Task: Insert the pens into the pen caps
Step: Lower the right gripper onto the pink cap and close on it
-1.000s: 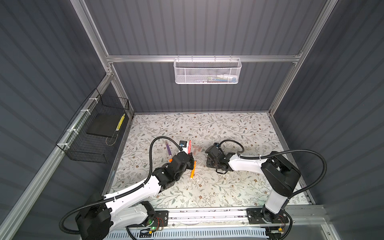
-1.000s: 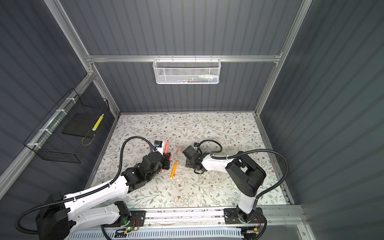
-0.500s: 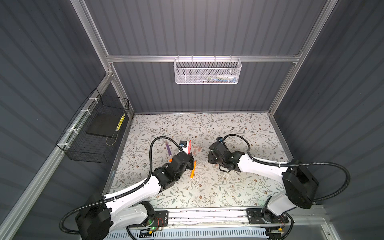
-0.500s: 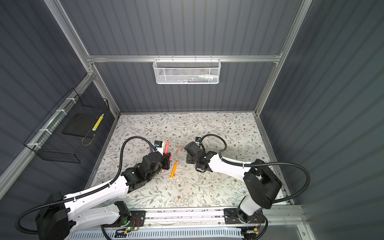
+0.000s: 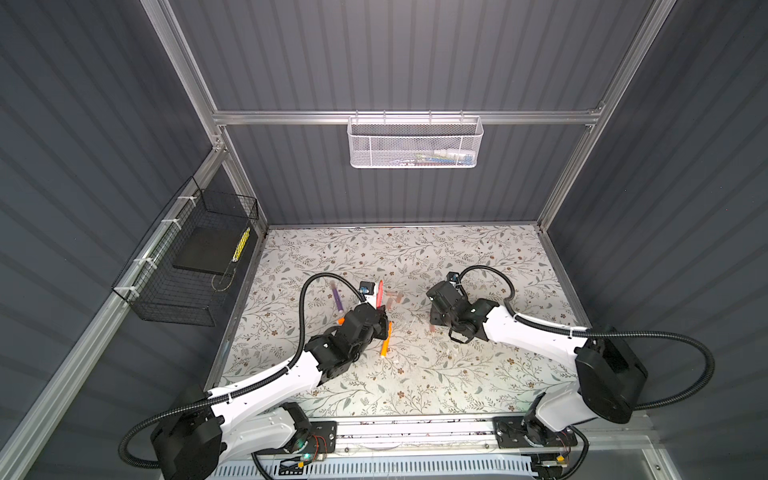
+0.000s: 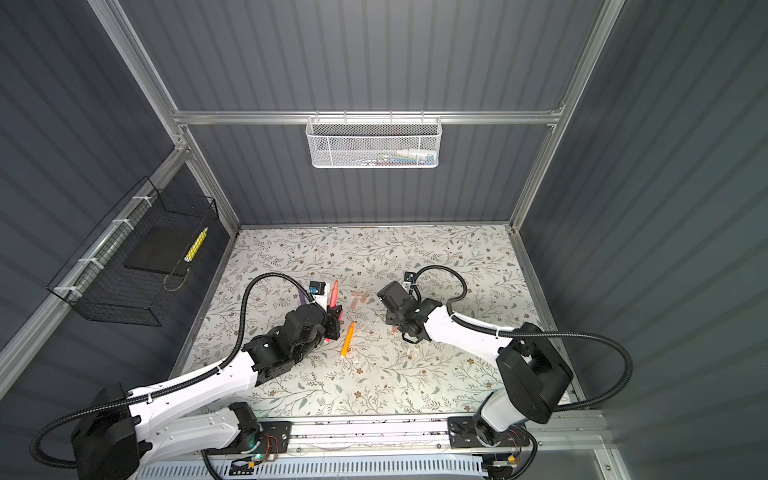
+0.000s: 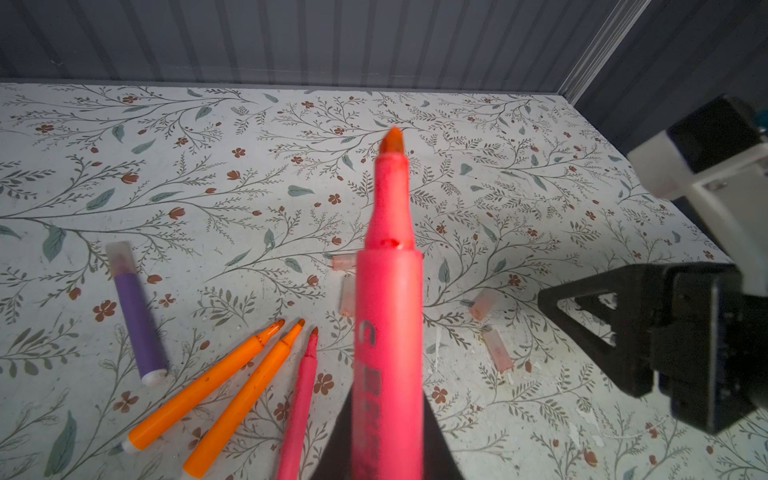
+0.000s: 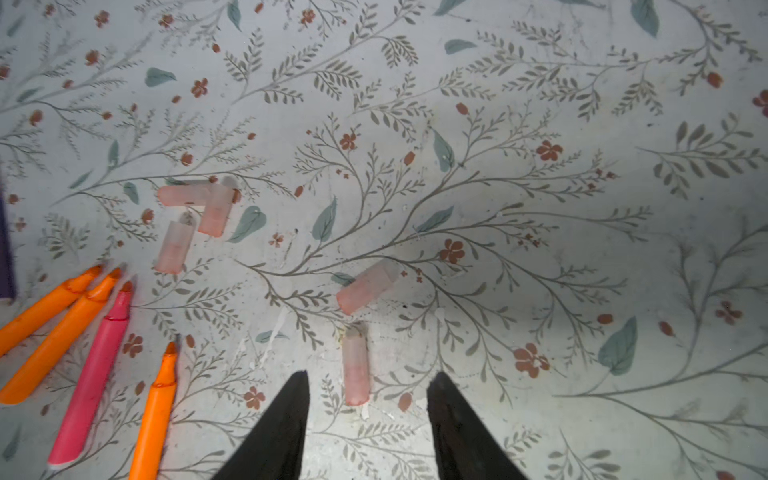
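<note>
Grips a slim pink-red marker pen (image 7: 388, 311) in the left hand (image 7: 388, 449), fingers (image 7: 338, 457) clamped together on the lower barrel. Carries it clear of the floral-patterned tabletop (image 7: 540, 174), bare tip aimed toward 12 o'clock in both top views.

Holds the right hand (image 8: 368, 384) at 3 o'clock from the left hand, low over the tabletop, fingers (image 8: 286, 424) apart and closed on nothing. Frames between those fingers a short, pale pinkish translucent pen cap (image 8: 355, 365), lying flat with a gap on either side. Shows a second pale cap (image 8: 365, 286) near its far end, tilted, not touching it.

Shows three more pale caps (image 8: 216, 214) bunched at 1 o'clock from the left hand, two of them touching. Shows a loose orange marker pen (image 5: 385, 343) at 6 o'clock from that hand, tip bare. Shows two more orange pens (image 7: 245, 395) and a second pink-red pen (image 7: 299, 407) side by side on the tabletop under the left arm, tips bare, largely hidden in both top views. Shows a purple marker pen (image 5: 337, 299) at 10 o'clock, a pale cap already on its tip.
</note>
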Tool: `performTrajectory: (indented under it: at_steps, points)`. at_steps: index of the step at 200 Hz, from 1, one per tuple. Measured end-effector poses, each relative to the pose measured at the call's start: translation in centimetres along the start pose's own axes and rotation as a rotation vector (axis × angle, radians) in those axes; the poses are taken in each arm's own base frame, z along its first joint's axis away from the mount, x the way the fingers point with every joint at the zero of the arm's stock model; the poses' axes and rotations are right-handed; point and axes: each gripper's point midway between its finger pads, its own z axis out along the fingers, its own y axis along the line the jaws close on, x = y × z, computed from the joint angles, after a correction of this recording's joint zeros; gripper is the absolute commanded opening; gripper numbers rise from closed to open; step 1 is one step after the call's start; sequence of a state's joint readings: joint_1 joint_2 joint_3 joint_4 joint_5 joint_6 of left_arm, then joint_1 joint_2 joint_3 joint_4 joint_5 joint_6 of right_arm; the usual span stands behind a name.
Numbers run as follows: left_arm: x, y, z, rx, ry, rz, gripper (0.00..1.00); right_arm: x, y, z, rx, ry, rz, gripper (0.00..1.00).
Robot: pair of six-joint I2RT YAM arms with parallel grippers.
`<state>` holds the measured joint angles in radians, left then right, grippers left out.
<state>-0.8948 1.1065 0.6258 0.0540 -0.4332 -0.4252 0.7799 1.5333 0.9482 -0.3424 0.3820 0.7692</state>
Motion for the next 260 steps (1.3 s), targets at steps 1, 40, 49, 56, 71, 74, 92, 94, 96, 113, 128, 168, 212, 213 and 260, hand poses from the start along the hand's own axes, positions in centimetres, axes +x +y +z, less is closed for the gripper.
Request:
performTrajectory:
  at_steps: [1, 40, 49, 56, 71, 74, 92, 94, 96, 113, 128, 168, 212, 213, 260]
  points:
    - [0.0, 0.0, 0.0, 0.000, 0.000, 0.000, 0.00, 0.0, 0.0, 0.0, 0.000, 0.000, 0.000, 0.49]
    - [0.0, 0.0, 0.0, 0.001, -0.001, 0.000, 0.00, 1.8, -0.8, 2.3, 0.060, 0.069, -0.038, 0.47]
    - [0.0, 0.0, 0.0, 0.001, -0.001, 0.000, 0.00, 2.1, -0.7, 2.7, 0.065, 0.082, -0.043, 0.46]
    - [0.0, 0.0, 0.0, 0.001, -0.001, -0.001, 0.00, 2.2, -0.6, 3.0, 0.068, 0.090, -0.047, 0.46]
    - [0.0, 0.0, 0.0, 0.000, -0.001, 0.000, 0.00, 2.4, -0.5, 3.4, 0.073, 0.101, -0.050, 0.46]
    - [0.0, 0.0, 0.0, 0.001, -0.001, 0.000, 0.00, 2.5, -0.5, 3.5, 0.073, 0.103, -0.051, 0.46]
    - [0.0, 0.0, 0.1, 0.000, 0.000, 0.000, 0.00, 2.6, -0.4, 3.7, 0.076, 0.110, -0.053, 0.46]
    - [0.0, 0.0, 0.1, 0.000, 0.000, 0.000, 0.00, 2.5, -0.4, 3.7, 0.076, 0.110, -0.053, 0.46]
    - [0.0, 0.0, 0.1, 0.000, 0.000, 0.000, 0.00, 2.5, -0.4, 3.8, 0.076, 0.111, -0.053, 0.45]
    - [0.1, -0.1, 0.1, 0.001, 0.003, 0.001, 0.00, 2.6, -0.3, 3.9, 0.076, 0.116, -0.054, 0.45]
    - [0.1, -0.1, 0.1, 0.004, 0.002, 0.000, 0.00, 2.8, -0.4, 4.0, 0.078, 0.125, -0.057, 0.44]
    - [0.1, -0.2, 0.1, 0.007, 0.002, 0.000, 0.00, 3.0, -0.3, 3.9, 0.074, 0.139, -0.063, 0.43]
    - [0.1, -0.2, 0.2, 0.008, 0.002, -0.001, 0.00, 3.2, 0.5, 3.9, 0.035, 0.157, -0.072, 0.43]
    - [0.1, -0.2, 0.2, 0.008, 0.002, -0.001, 0.00, 3.2, 0.5, 3.9, 0.035, 0.157, -0.072, 0.43]
    - [0.0, -0.2, 0.2, 0.009, 0.000, -0.001, 0.00, 3.7, 1.0, 5.2, 0.041, 0.182, -0.087, 0.40]
